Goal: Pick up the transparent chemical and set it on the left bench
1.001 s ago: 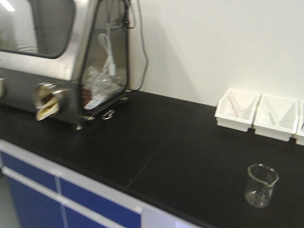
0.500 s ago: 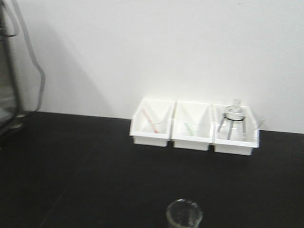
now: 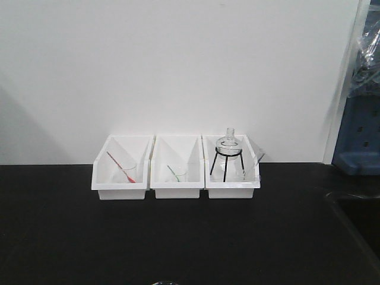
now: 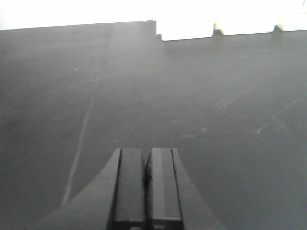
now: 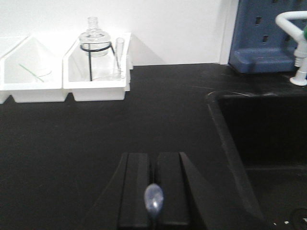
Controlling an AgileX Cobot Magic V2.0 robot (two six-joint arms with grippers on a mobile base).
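Observation:
Only a thin sliver of clear glass rim, the transparent chemical beaker (image 3: 165, 283), shows at the bottom edge of the front view, on the black bench (image 3: 59, 237). It appears in neither wrist view. My left gripper (image 4: 146, 152) hovers over bare black benchtop with its fingers pressed together and nothing between them. My right gripper (image 5: 153, 155) is also shut, above the bench left of a sink, with a small pale glint at the seam of its fingers. Neither gripper appears in the front view.
Three white bins line the wall: the left bin (image 3: 119, 189) with a red stick, the middle bin (image 3: 176, 191) with a green stick, the right bin (image 3: 233, 191) with a round flask (image 3: 228, 142) on a black wire stand. A sink (image 5: 268, 143), blue pegboard (image 5: 268, 33) and white tap (image 5: 297, 28) lie to the right.
The front view has swung right: the steel glove box has left the picture, the white bins have come to the centre, and the beaker has slid down to the bottom edge.

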